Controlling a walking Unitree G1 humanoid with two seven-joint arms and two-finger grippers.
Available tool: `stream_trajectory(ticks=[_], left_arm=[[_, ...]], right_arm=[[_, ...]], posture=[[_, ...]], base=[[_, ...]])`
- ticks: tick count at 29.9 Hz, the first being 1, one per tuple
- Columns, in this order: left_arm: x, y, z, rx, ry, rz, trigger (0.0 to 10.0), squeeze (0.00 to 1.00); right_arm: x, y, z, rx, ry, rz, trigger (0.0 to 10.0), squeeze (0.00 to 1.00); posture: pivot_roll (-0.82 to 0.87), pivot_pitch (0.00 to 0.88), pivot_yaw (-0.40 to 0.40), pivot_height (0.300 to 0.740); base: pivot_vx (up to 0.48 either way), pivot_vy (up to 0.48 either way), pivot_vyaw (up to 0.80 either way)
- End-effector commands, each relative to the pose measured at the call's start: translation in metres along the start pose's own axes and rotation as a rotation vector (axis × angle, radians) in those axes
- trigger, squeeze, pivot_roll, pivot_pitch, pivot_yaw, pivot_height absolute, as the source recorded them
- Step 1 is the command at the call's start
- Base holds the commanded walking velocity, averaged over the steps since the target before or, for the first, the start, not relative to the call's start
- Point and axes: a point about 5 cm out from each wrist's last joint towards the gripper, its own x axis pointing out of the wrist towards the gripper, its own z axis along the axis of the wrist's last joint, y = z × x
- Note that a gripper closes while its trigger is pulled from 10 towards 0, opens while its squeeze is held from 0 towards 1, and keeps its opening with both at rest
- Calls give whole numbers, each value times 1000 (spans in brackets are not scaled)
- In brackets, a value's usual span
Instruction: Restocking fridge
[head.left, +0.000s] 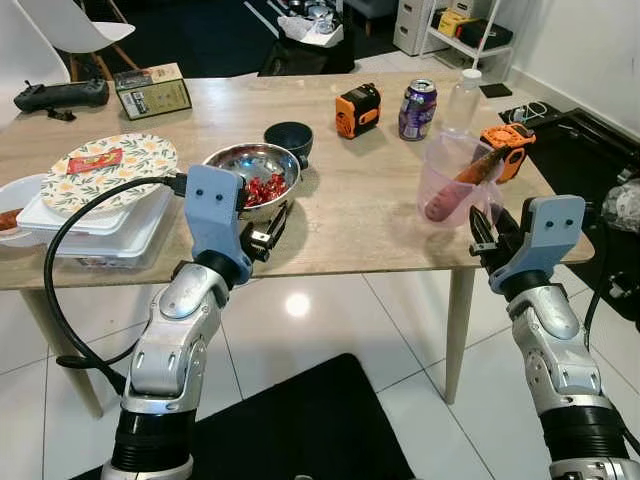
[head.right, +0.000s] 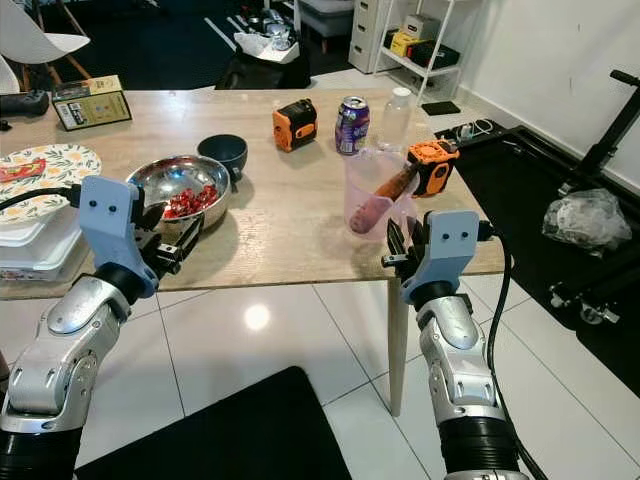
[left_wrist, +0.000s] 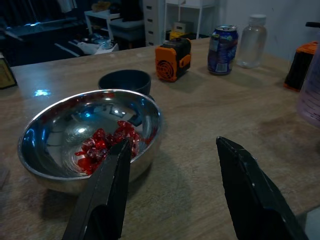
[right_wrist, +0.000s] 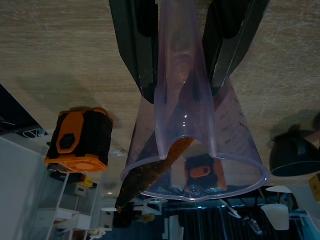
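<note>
I see a wooden worktop (head.left: 360, 210) over white tiled floor (head.left: 300, 330), shelving behind. My left hand (left_wrist: 172, 192) is spread, just beside the steel bowl (head.left: 255, 170) of red pieces (left_wrist: 102, 145). My right hand (right_wrist: 182, 55) straddles the clear jug's handle (right_wrist: 182, 75); whether it's touching, can't tell. Jug (head.left: 455, 180) stands near the worktop's right edge, holding a brownish item (right_wrist: 150, 170), blurry. Soda can (head.left: 417, 108), bottle (head.left: 462, 100) behind.

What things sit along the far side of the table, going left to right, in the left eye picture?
Green-and-cream box → small dark bowl → orange-and-black tape measure → purple drink can → clear plastic bottle.
</note>
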Motion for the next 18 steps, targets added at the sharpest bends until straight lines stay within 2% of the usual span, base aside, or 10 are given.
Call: stream_trajectory(ticks=[1,18], left_arm=[[2,-5,-3,-15,6,-7,10000,0],[2,-7,-3,-20,5,-6,10000,0]], right_arm=[[-3,-7,-2,9,12,-29,10000,0],[-3,-8,-3,3,25,-33,10000,0]], posture=[[46,153,-4,740],[46,160,-9,740]], base=[[0,0,-800],[0,0,-800]])
